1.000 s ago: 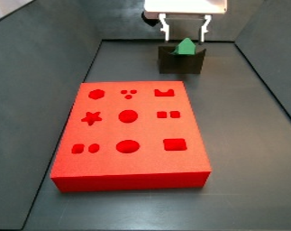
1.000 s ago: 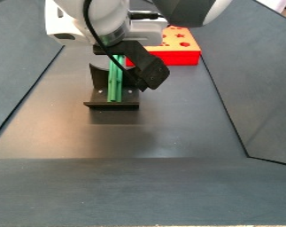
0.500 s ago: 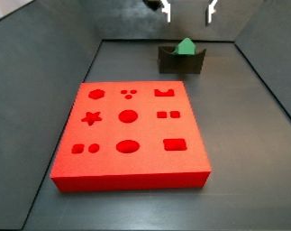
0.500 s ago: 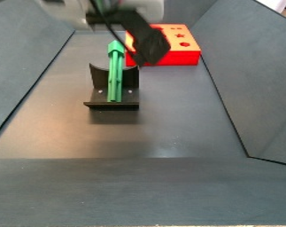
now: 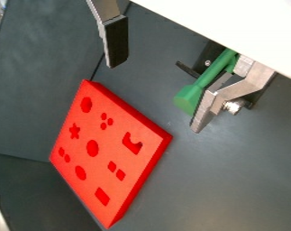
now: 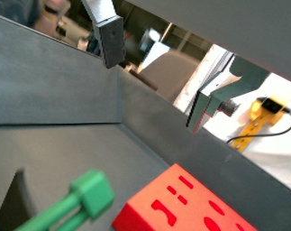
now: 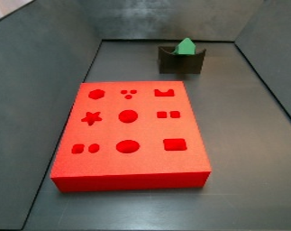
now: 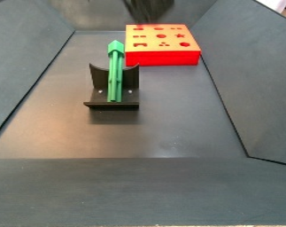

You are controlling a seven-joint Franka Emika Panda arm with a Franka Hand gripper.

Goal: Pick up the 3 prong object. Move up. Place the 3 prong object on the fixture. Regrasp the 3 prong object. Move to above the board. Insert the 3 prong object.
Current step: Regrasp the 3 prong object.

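Observation:
The green 3 prong object (image 8: 117, 71) lies in the notch of the dark fixture (image 8: 112, 99), its triangular end showing in a side view (image 7: 184, 46) above the fixture (image 7: 181, 61). The red board (image 7: 130, 135) lies flat on the floor, also in a side view (image 8: 164, 44). My gripper (image 5: 159, 77) is open and empty, high above the floor; it is out of both side views. In a wrist view the peg (image 5: 203, 84) shows below, beside one finger (image 5: 220, 97). It also shows in a wrist view (image 6: 66, 207), with the board (image 6: 195, 203) and the open gripper (image 6: 158, 77).
Dark sloping walls (image 7: 45, 63) enclose the dark floor (image 8: 133, 133) on all sides. A black cable (image 6: 259, 122) shows outside the bin in a wrist view.
The gripper has risen straight up out of both side views. The peg stays in the fixture.

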